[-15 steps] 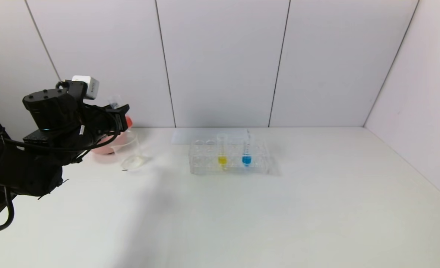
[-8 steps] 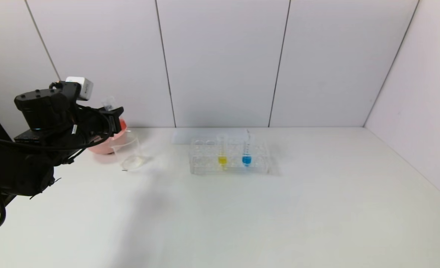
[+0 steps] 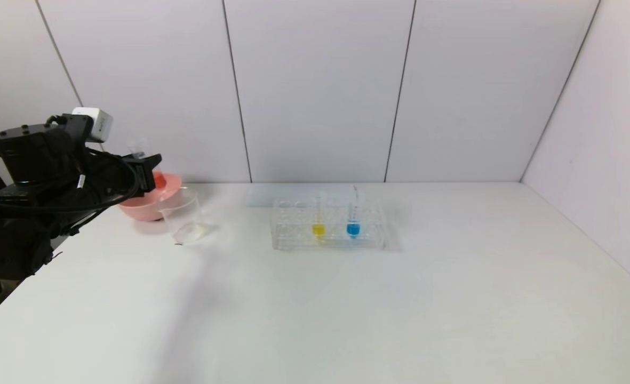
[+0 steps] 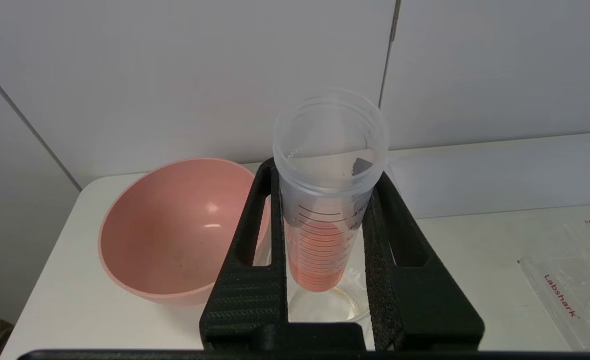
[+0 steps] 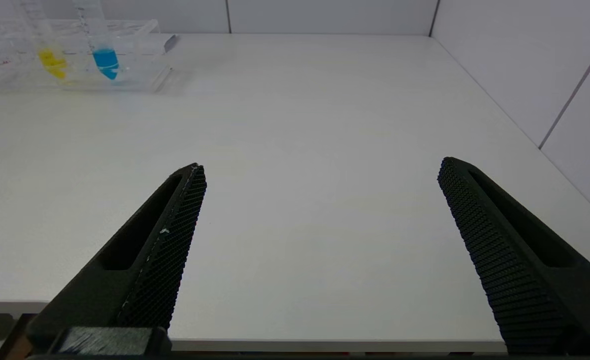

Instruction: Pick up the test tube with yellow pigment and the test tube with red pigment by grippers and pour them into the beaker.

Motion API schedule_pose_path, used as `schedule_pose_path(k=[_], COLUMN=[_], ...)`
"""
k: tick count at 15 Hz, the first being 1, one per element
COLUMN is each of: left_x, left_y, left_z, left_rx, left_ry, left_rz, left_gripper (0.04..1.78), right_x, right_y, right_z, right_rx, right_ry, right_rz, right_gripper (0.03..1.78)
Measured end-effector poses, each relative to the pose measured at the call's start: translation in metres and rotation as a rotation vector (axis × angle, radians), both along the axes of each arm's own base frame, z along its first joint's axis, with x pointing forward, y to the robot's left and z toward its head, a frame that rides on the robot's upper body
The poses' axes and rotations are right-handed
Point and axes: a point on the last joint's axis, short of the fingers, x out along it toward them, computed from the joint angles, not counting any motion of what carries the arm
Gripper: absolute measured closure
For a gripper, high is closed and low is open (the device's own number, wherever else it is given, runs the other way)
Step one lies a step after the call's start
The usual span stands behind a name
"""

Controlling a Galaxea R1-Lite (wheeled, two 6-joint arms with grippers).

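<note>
1. While your left gripper (image 4: 324, 235) hangs above the pink bowl (image 3: 157, 200) and beaker (image 3: 182, 217), its jaws clamp the test tube with red pigment (image 4: 327, 200) upright.
2. Further right on the table (image 3: 347, 298), the test tube with yellow pigment (image 3: 318, 216) stands in the clear rack (image 3: 328, 234), beside the blue tube (image 3: 353, 213).
3. Your right gripper (image 5: 319, 170) waits low at the near table edge, jaws spread wide, holding nothing.

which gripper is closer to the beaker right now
Left. The left gripper hangs just above the beaker, holding the red test tube. The right gripper is open, low at the table's near edge.
</note>
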Motion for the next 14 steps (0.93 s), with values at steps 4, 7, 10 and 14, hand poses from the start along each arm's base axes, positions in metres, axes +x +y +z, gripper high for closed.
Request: schedule_pose_path(k=[4,7,10,14], left_x=[-0.002,-0.002,-0.004,-0.003], left_y=[0.007,0.014,0.026,0.036], left_z=[0.002,0.002,0.002,0.001], left_rx=[-0.001,-0.003,0.01,0.021], left_ry=[0.02,0.034,0.033,0.035], left_rz=[0.016,0.015,0.018,0.045], left_gripper=[1.37,1.37,1.37,1.37], right_x=[0.0,0.0,0.0,0.0], right_y=[0.0,0.0,0.0,0.0], right_z=[0.0,0.0,0.0,0.0], right_rx=[0.0,0.0,0.0,0.0], right_ry=[0.0,0.0,0.0,0.0], right_rz=[0.0,0.0,0.0,-0.001], right_gripper=[0.11,0.11,0.11,0.11])
